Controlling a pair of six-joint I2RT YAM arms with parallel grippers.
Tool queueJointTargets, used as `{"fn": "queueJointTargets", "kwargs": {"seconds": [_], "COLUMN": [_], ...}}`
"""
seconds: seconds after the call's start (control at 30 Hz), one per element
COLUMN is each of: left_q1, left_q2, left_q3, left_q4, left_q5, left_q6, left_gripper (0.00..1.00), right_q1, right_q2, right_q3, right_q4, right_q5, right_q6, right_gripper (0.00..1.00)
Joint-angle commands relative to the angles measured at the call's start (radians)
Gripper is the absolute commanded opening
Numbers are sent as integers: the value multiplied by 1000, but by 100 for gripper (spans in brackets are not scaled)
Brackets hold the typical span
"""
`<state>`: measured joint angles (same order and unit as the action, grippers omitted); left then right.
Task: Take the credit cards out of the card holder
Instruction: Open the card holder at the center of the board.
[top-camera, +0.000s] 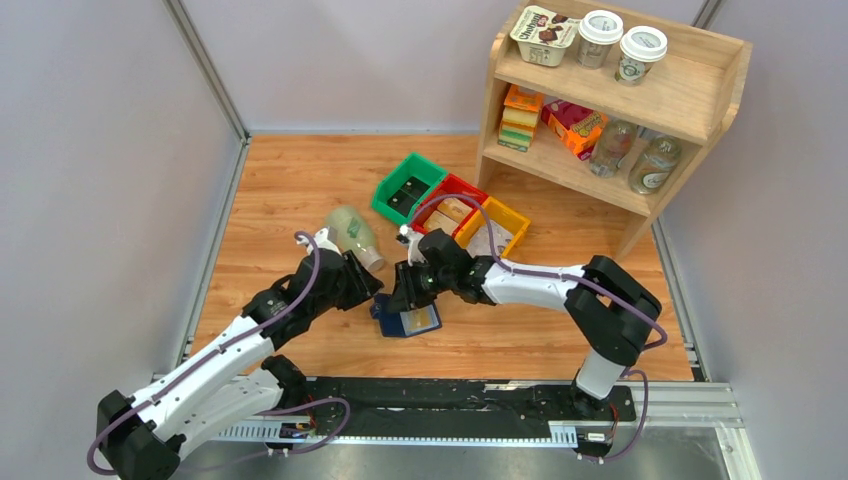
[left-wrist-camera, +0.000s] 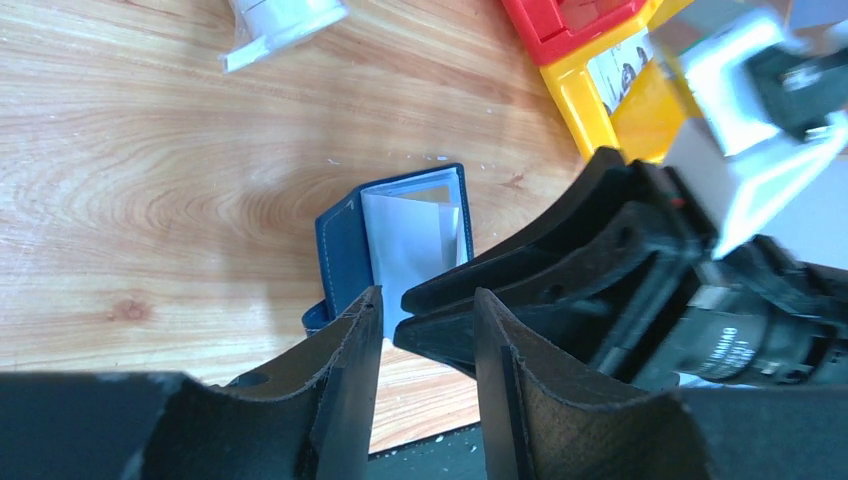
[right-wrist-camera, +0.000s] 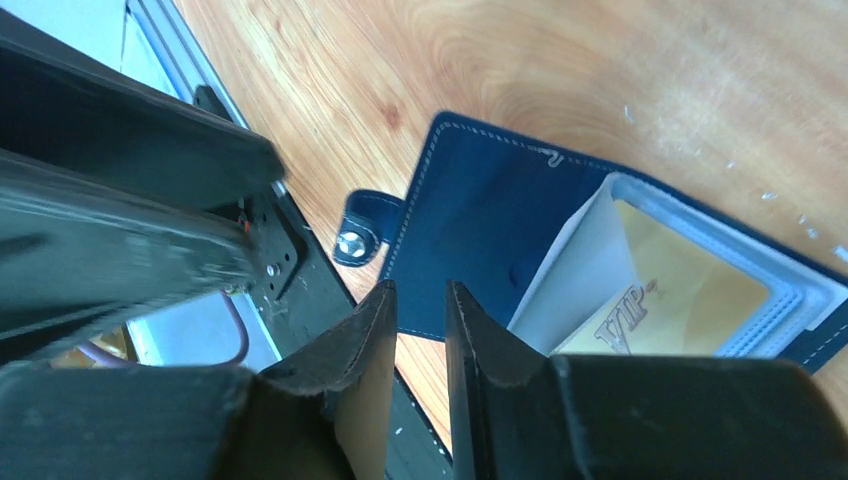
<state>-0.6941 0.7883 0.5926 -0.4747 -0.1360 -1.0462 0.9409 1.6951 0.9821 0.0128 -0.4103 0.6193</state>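
The navy card holder (top-camera: 408, 321) lies open on the wooden table near its front edge. In the right wrist view its navy flap (right-wrist-camera: 470, 215) and snap tab (right-wrist-camera: 354, 241) show, and a cream card marked VIP (right-wrist-camera: 690, 290) sits inside the clear sleeves. In the left wrist view the holder (left-wrist-camera: 398, 240) shows pale sleeves. My left gripper (top-camera: 372, 291) (left-wrist-camera: 430, 300) is open and empty, just left of the holder. My right gripper (top-camera: 405, 292) (right-wrist-camera: 420, 292) hovers over the holder's near edge, its jaws a little apart and empty. The two grippers are close together.
Green (top-camera: 406, 187), red (top-camera: 452, 207) and yellow (top-camera: 494, 228) bins stand behind the holder. A pale green bottle (top-camera: 352, 232) lies at the left. A wooden shelf (top-camera: 620, 110) with goods stands back right. The black base rail (top-camera: 450, 395) runs along the front edge.
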Motion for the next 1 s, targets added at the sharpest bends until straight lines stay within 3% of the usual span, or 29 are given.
{"fn": "queueJointTargets", "kwargs": {"seconds": [0.0, 0.13, 0.3, 0.4, 0.6, 0.7, 0.97], "left_q1": [1, 1, 1, 1, 1, 1, 1], "left_q2": [-15, 9, 81, 132, 219, 227, 265], "left_q3": [44, 42, 44, 62, 44, 16, -42], "left_q4": [-19, -13, -44, -76, -81, -76, -24], "left_q5": [-30, 7, 42, 64, 116, 101, 95], "left_q6": [0, 37, 106, 146, 192, 196, 198], "left_gripper": [45, 45, 52, 54, 53, 46, 10], "right_q1": [-1, -1, -2, -16, -40, -39, -39], "right_q2": [11, -106, -216, -221, -166, -124, -55], "right_q3": [-25, -2, 58, 52, 6, 9, 3], "right_q4": [61, -61, -264, -345, -298, -275, -208], "right_q5": [-41, 56, 227, 323, 268, 246, 150], "right_q6": [-7, -52, -136, -129, -56, -36, -6], "right_gripper": [29, 39, 60, 64, 71, 72, 67]}}
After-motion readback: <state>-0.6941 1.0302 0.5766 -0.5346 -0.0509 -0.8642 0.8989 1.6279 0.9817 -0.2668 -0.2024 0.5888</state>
